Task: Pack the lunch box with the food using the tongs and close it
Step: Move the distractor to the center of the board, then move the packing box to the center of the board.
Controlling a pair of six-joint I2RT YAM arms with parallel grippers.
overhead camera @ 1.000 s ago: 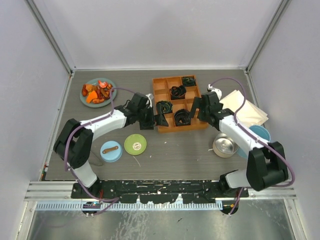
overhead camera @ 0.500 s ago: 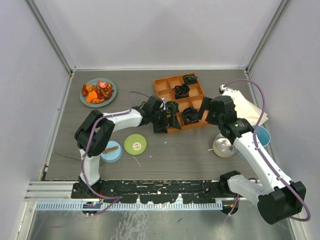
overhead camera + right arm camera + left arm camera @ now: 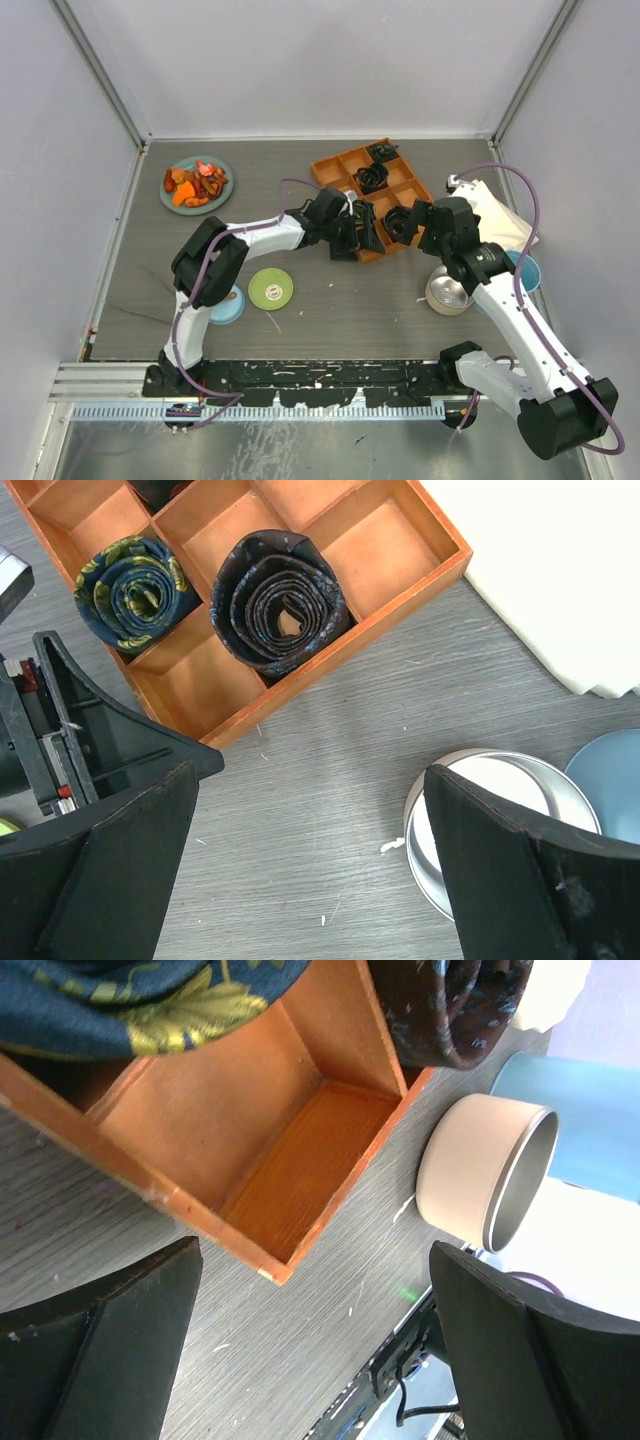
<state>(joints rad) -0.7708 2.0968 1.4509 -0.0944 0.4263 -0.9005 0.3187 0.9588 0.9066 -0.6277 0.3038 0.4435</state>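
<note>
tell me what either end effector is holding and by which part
Nothing: left end effector and right end effector are both open and empty.

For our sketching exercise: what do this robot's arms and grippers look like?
The left arm and right arm have white links, black joints and a looping purple cable. The left gripper and right gripper have broad black wedge-shaped fingers.

Shiny steel tin [image 3: 424,865], wooden tray [image 3: 385,555], matt table [image 3: 330,810]
</note>
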